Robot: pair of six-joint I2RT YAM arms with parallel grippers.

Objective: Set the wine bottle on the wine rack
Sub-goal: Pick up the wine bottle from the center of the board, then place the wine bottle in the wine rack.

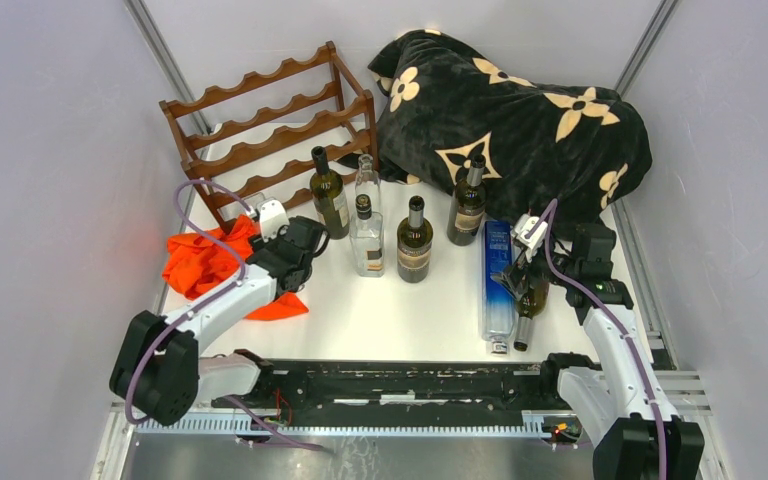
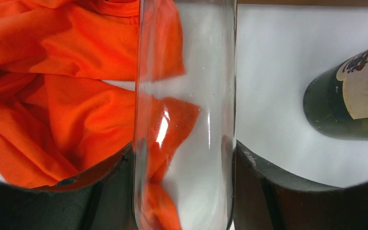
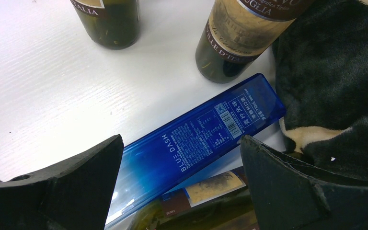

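A clear glass wine bottle (image 2: 187, 120) stands between my left gripper's (image 2: 186, 163) jaws, and both black fingers (image 2: 268, 191) press its sides. In the top view the left gripper (image 1: 295, 245) sits just in front of the dark reddish-brown wine rack (image 1: 270, 130), beside the orange cloth (image 1: 205, 262). My right gripper (image 1: 520, 275) hangs open over a flat blue bottle (image 3: 206, 134) and a green bottle (image 3: 211, 201), both lying down. Nothing is between its fingers.
Several bottles stand mid-table: a green one (image 1: 328, 195), two clear ones (image 1: 367, 180) (image 1: 366, 238) and two dark ones (image 1: 415, 240) (image 1: 468, 200). A black flowered blanket (image 1: 520, 110) is heaped at the back right. Grey walls close in both sides.
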